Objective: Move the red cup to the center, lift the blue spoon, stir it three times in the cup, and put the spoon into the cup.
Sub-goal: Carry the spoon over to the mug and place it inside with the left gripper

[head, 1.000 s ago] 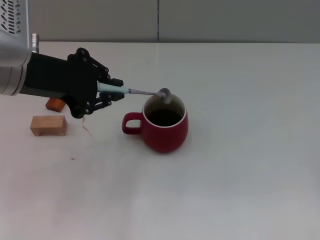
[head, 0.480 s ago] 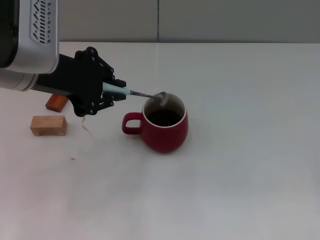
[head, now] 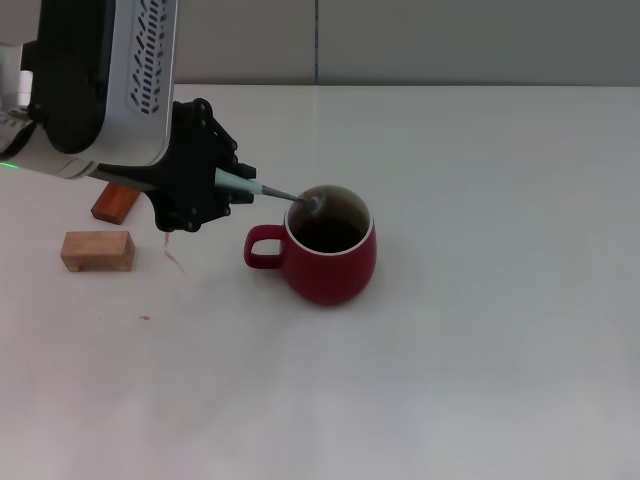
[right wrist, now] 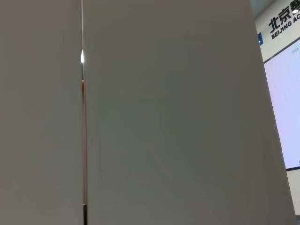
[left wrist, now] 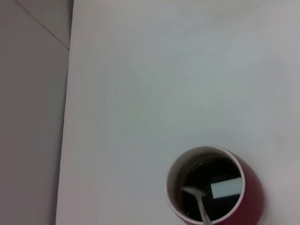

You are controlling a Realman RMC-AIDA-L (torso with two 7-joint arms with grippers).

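The red cup [head: 330, 250] stands upright near the middle of the white table, its handle pointing toward my left arm. My left gripper [head: 232, 188] is shut on the pale handle of the blue spoon [head: 275, 192], just left of the cup. The spoon slants down and its grey bowl dips inside the cup's rim on the far-left side. In the left wrist view the red cup [left wrist: 213, 187] shows its dark inside with the blue spoon [left wrist: 197, 199] bowl in it. My right gripper is out of view.
A light wooden block [head: 97, 250] lies at the left of the table, and an orange-brown block [head: 113, 203] sits behind it, partly hidden by my left arm. White tabletop [head: 480, 330] stretches to the right and front of the cup.
My left arm has tilted down and moved toward the cup. The spoon's bowl dropped from above the cup's far rim to inside the cup.
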